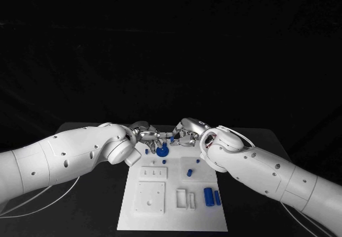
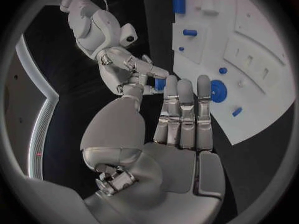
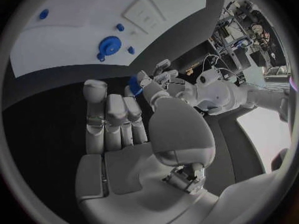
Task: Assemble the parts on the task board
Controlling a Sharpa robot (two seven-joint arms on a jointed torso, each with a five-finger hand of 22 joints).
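The white task board [image 1: 174,217] lies lengthwise before me. My left hand [image 1: 146,134] and right hand [image 1: 187,134] meet fingertip to fingertip just above its far end. Between them sits a small blue part [image 2: 159,83], also in the right wrist view [image 3: 132,80]. The right hand holds it at its fingertips, and the left hand, part open, only reaches toward it. A blue gear [image 1: 161,150] lies flat on the board just below the hands, clear in the left wrist view [image 2: 218,90].
Further blue parts rest on the board: a small stud [image 1: 164,161], a short peg [image 1: 190,173] and two long cylinders [image 1: 208,196] near the front right. White raised blocks [image 1: 151,197] occupy the left half. Black table surrounds the board.
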